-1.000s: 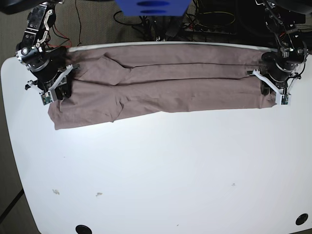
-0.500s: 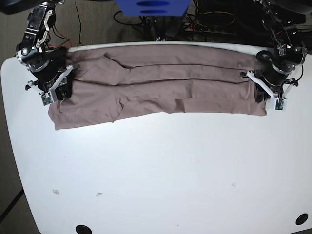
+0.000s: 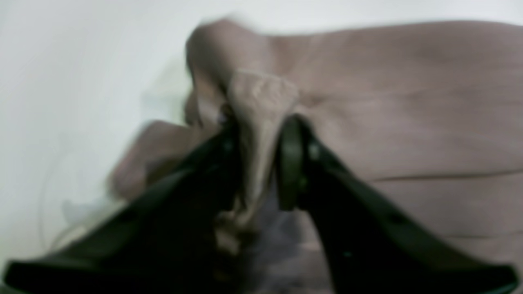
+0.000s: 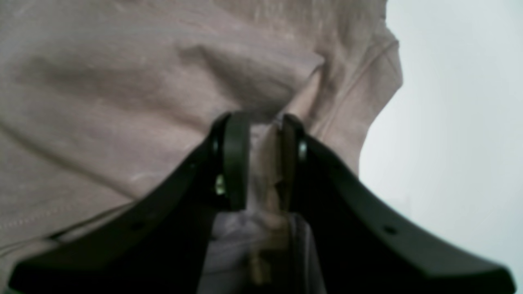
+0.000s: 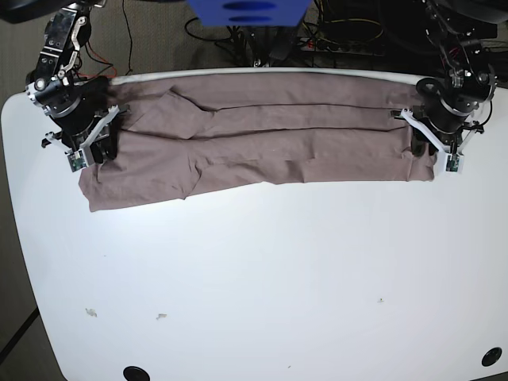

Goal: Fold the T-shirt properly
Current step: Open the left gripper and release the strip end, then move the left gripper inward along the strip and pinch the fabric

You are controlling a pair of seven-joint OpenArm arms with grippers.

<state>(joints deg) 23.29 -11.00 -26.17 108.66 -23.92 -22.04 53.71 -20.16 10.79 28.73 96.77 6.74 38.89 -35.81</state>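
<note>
Left claw [image 3: 257, 163], blurred, and right claw [image 4: 263, 161], both pinched on T-shirt [image 5: 262, 135] folds, fingertips part-buried.

White rounded table [image 5: 262, 270] on brown carpet [image 5: 151, 48], cables [image 5: 349, 36] behind it

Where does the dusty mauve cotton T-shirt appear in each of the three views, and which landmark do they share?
Base: the dusty mauve cotton T-shirt lies in a long band along the table's far edge.
Left wrist: it fills the right and centre, a fold between the left gripper fingers.
Right wrist: it fills the left and top, a fold in the right gripper.
Shared landmark: the white table.
</note>
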